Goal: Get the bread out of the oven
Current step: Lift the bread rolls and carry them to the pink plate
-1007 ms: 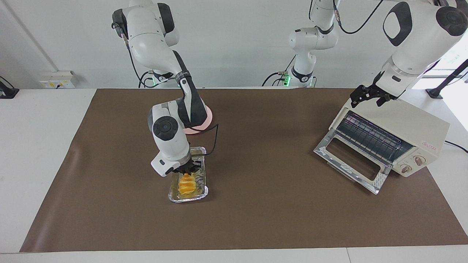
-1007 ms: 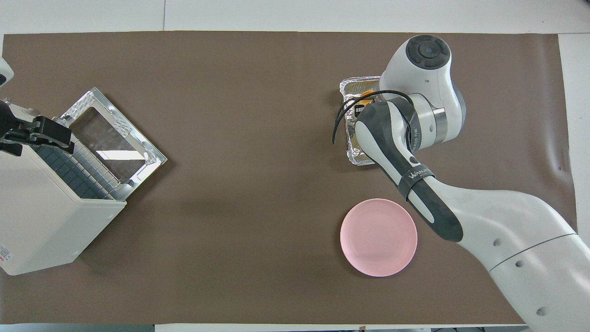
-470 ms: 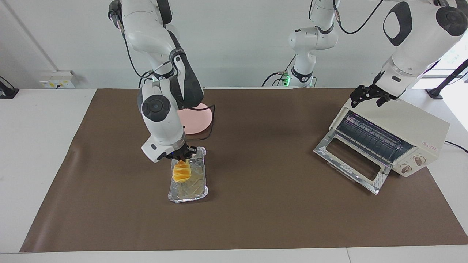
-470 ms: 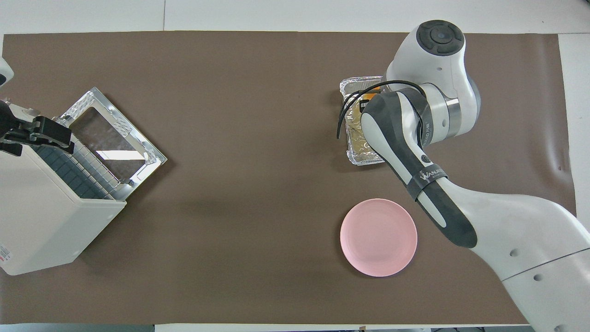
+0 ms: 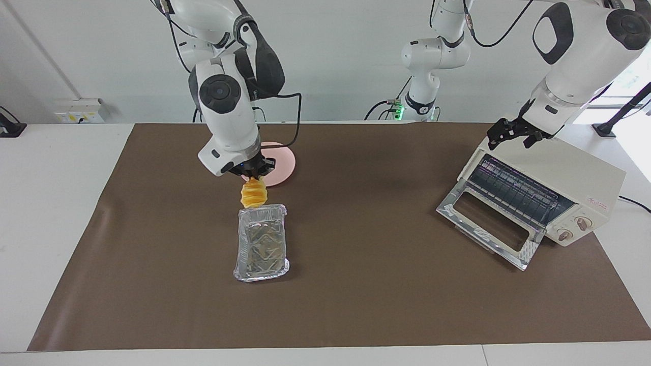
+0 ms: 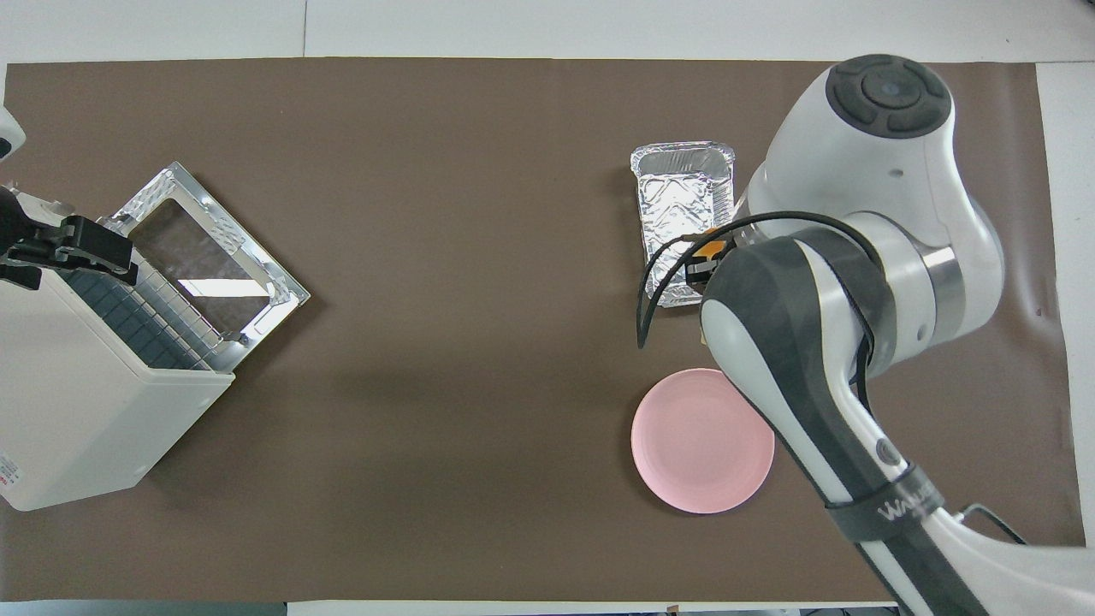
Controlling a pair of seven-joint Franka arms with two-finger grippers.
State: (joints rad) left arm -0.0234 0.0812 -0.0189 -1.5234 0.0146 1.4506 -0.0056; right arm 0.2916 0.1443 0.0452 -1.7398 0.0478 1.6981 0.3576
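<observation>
gripping the bread [image 5: 253, 193] by its top end, we are risking it slipping from our clenched right gripper [image 5: 253, 176] toward the six o'clock foil tray [image 5: 261, 244]; our left gripper [image 5: 513, 133], waiting over the oven [image 5: 585, 178], is open.

White table [image 5: 51, 213], brown mat [image 5: 366, 295] covering most of top; bare white margins at 3, 6 and 9 o'clock in facing view. Crease in mat [image 5: 104, 208] near 9 o'clock edge. Plain pale wall [image 5: 330, 56] across 12 o'clock. Wall socket box [image 5: 80, 111] at 10 o'clock. Dark clamp [image 5: 10, 126] at 9 o'clock edge. Bright window light [image 5: 630, 76] at 2 o'clock. Black stand [image 5: 618, 118] beneath it.
</observation>
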